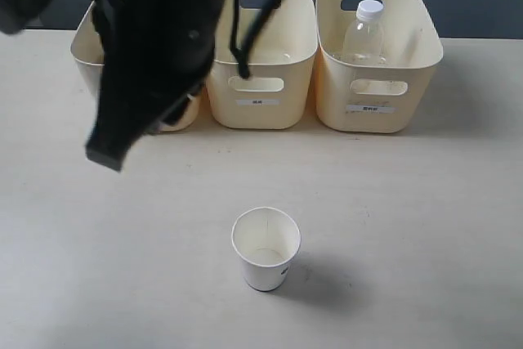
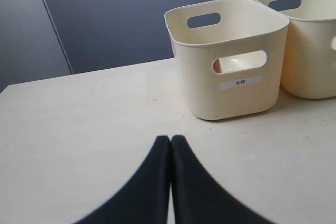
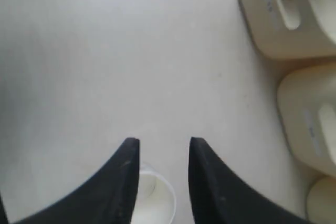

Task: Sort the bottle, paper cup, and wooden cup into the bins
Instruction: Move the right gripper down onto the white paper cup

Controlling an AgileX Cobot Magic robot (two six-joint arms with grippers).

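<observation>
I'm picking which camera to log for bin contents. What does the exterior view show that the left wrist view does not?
Only the exterior view shows the bottle standing in the right bin, the upright paper cup on the table, and all three bins.

Only the left wrist view shows the left tool with its tips pressed together, holding nothing, and something brownish through the left bin's front cutout.

Both show the left and middle bin on the table.

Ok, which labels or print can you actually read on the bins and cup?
Left bin label: two small dark characters, too small to read.
Middle bin label: blurred, unreadable.
Right bin label: blurred, unreadable.
Paper cup dark mark: too small to read.
</observation>
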